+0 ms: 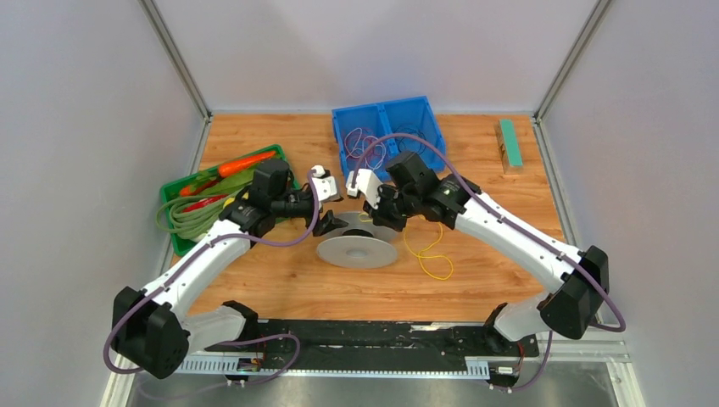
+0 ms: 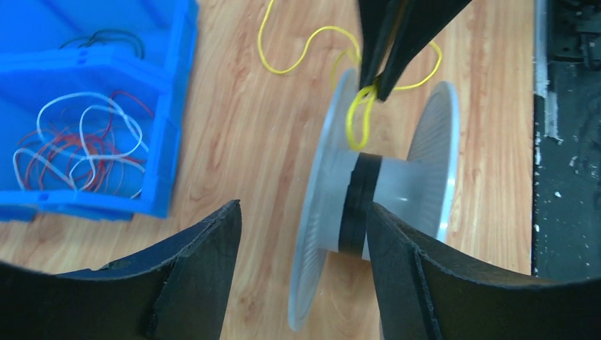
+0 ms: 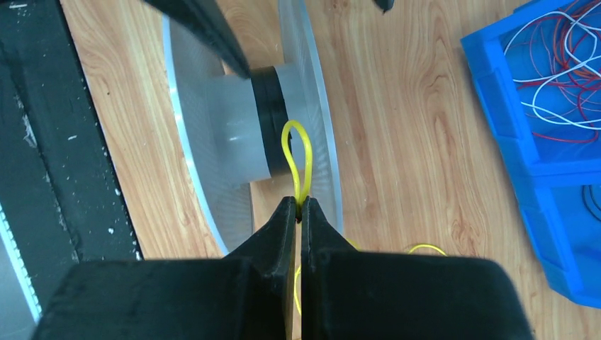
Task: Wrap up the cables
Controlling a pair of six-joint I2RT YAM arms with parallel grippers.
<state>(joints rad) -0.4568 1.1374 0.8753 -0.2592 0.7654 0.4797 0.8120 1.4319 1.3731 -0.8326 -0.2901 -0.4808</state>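
Observation:
The yellow cable (image 1: 434, 259) lies in loose curls on the wood to the right of a clear spool (image 1: 356, 250) with a black band on its hub. My right gripper (image 3: 300, 200) is shut on a small loop of the yellow cable (image 3: 286, 145) and holds it between the spool's flanges (image 3: 227, 134), next to the hub. My left gripper (image 2: 303, 209) is open. Its fingers straddle one flange of the spool (image 2: 397, 180), and one finger lies by the black band. In the left wrist view the right gripper's tips (image 2: 375, 91) pinch the loop (image 2: 349, 120).
A blue two-part bin (image 1: 381, 108) at the back holds a red and white wire tangle (image 2: 78, 142) and a thin black wire. A green tray (image 1: 174, 242) at the left holds a carrot and green cord. A green block (image 1: 510, 142) lies at the back right. A black rail (image 1: 365, 339) runs along the near edge.

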